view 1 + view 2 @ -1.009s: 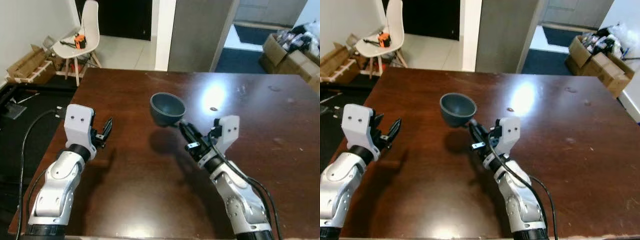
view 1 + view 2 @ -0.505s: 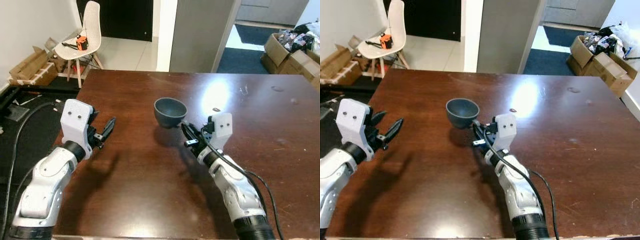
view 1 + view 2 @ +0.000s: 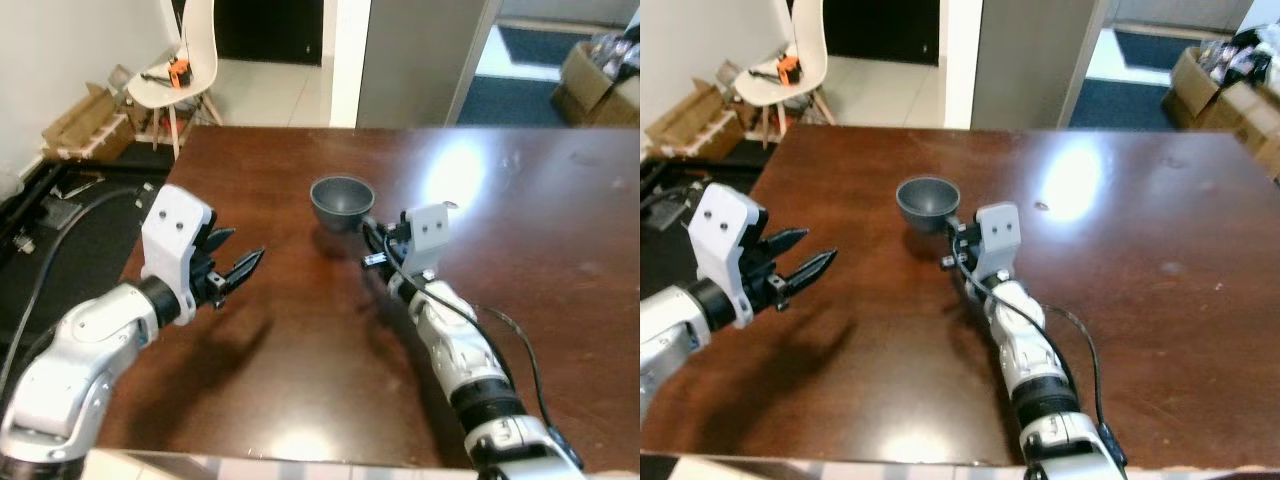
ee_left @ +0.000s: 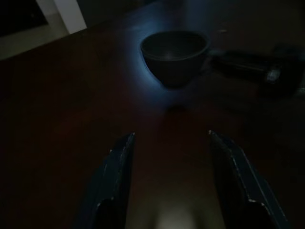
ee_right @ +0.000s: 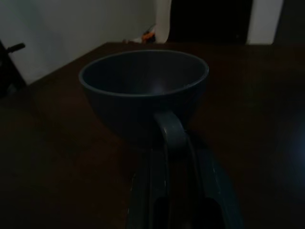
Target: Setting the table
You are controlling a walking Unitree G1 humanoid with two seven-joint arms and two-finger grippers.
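Cup [image 3: 342, 203]: its handle [image 5: 170, 130] is pinched between the jaws of the right gripper [image 3: 369, 243], and the wrist view shows the loop running straight back between the two black fingers. The cup sits near the middle of the desk [image 3: 300, 380]; whether its base touches the wood or hangs just above it I cannot tell. The left gripper [image 3: 236, 270] hovers over the desk's left part, well apart from the cup, jaws spread and holding nothing.

As for progress, my judgement is that the setting has barely started: one cup is being placed, and the jaws have not yet let go. Plates, cutlery and whatever else belongs are not on the wood.

The cup is a dark blue-grey, matte, rounded like a small bowl, with a thin even rim and a slim loop handle; it looks like glazed ceramic, though I am guessing. The desk is dark reddish-brown wood, polished enough to throw back a bright glare [image 3: 455, 172] to the right of the cup.
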